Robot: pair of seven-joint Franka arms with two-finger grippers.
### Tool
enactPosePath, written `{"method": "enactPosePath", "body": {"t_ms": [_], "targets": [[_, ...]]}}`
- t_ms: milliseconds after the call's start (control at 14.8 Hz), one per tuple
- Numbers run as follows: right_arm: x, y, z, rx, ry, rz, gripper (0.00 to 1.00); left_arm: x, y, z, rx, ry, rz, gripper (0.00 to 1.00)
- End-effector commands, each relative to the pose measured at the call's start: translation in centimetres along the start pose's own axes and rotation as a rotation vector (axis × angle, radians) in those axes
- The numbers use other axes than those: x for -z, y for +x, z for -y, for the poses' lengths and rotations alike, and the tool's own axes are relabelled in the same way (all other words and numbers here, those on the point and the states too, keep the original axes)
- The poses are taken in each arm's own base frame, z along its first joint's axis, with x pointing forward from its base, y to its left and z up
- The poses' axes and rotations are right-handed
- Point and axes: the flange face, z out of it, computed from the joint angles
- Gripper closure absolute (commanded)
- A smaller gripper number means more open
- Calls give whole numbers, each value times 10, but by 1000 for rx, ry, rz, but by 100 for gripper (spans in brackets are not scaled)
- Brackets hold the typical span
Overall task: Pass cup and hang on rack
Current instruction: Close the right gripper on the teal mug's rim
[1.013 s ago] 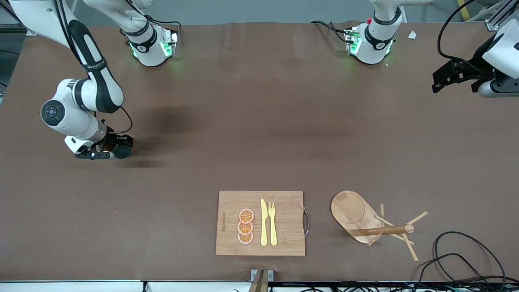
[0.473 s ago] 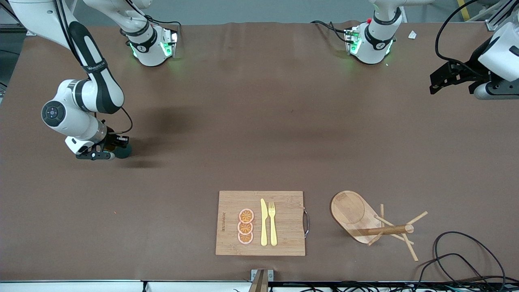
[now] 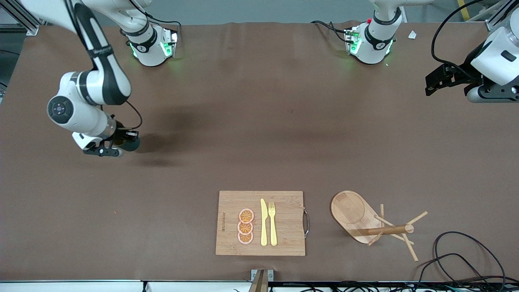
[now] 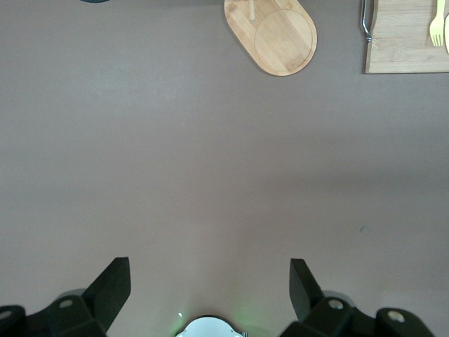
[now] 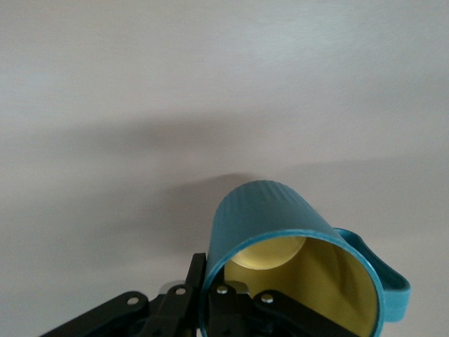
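My right gripper is shut on the rim of the dark teal cup, holding it just above the table near the right arm's end. In the right wrist view the cup shows its yellow inside and side handle, one finger inside the rim and one outside, my right gripper pinching the wall. The wooden rack stands upright near the front edge, toward the left arm's end; its oval base shows in the left wrist view. My left gripper is open and empty, waiting over the left arm's end.
A bamboo cutting board with orange slices, a yellow knife and fork lies near the front edge, beside the rack. A black cable loops at the front corner by the rack.
My right gripper has lifted the cup and carried it slightly toward the middle and away from the front camera. My left gripper has shifted a little inward.
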Motion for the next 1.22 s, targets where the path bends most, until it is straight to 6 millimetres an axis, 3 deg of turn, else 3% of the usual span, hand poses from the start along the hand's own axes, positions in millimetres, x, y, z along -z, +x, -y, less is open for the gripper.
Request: {"method": "enactPosePath", "body": {"t_ms": [0,135,338,675,810,945,1148], "targets": [[28,-30,67,-48,15,-24,100,4,-1,-5,-7,11,-9,0],[44,-57,125,48,20,-61,100,4,-1,-4,-9,12,-9,0],[76,-82,200,1,32,-85,100,4,-1,-5,-10,13,-9,0],[66,-147,324,-14,47,-106,100,2,0,-6,-7,13,-6,0],[60,-171,375,-39,62,-114,100,0,2,-7,-10,12,-1,0],[42,-183,413,-63,72,-117,100,-2,3,-7,-12,11,2,0],[-9,-185,455,-140,60,-114,100,-4,4,-7,-7,12,6,0]]}}
